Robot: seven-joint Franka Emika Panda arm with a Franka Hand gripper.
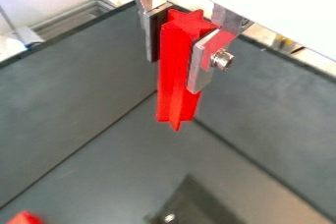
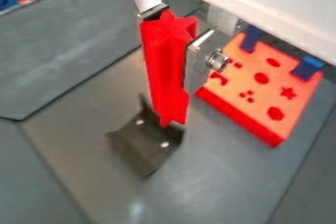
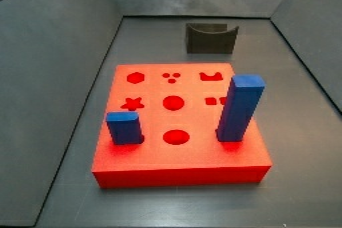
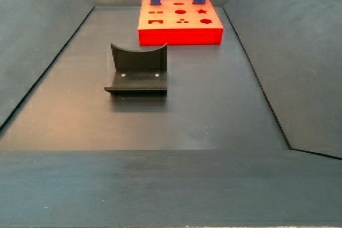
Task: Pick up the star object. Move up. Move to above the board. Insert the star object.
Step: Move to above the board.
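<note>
My gripper [image 1: 180, 46] is shut on the star object [image 1: 178, 71], a slender red peg with a star-shaped end, which hangs upright between the silver fingers [image 1: 206, 59]. It shows in both wrist views; in a wrist view the star object [image 2: 164, 71] hangs high above the floor, with my gripper [image 2: 171, 36] closed round its upper part. The red board [image 2: 262, 85] lies beside it, apart. In both side views the board [image 3: 181, 122] [image 4: 181, 22] shows with its star hole [image 3: 132, 103] open; gripper and peg are out of those views.
A tall blue block [image 3: 241, 107] and a short blue block [image 3: 123, 127] stand in the board. The fixture [image 3: 210, 38] [image 4: 136, 72] stands on the dark floor away from the board. Sloped dark walls [image 3: 67, 62] enclose the floor.
</note>
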